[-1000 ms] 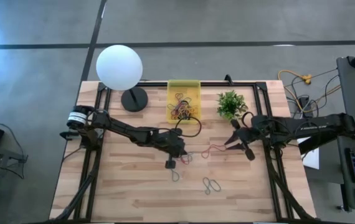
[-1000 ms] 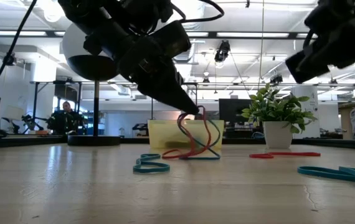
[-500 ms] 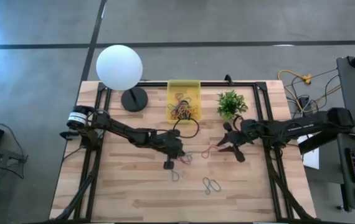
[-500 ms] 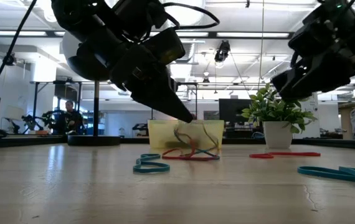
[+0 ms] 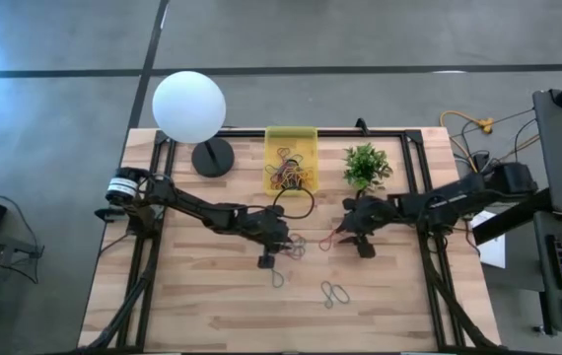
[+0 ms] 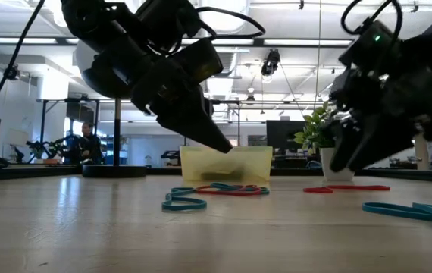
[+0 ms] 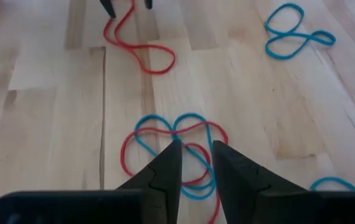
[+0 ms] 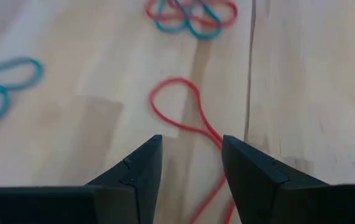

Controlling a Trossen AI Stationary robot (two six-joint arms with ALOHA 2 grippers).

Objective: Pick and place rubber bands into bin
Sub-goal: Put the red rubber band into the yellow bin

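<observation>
Rubber bands lie loose on the wooden table, short of the yellow bin, which sits at the far edge between the globe lamp and the small plant and already holds a tangle of bands. Both arms reach inward over the middle of the table. The left gripper hovers over a red-and-blue knot of bands, its fingers a narrow gap apart with nothing between them. The right gripper is low over a single red band, fingers partly open and empty, straddling the band's tail. Two teal bands lie nearer the front edge.

To pick the red band cleanly, the right gripper should, in my judgement, drop until its tips touch the wood with the strand centred, then close fully; these loops are thin and floppy, so a high pinch would likely miss. The left should take the knot at its crossing.
</observation>
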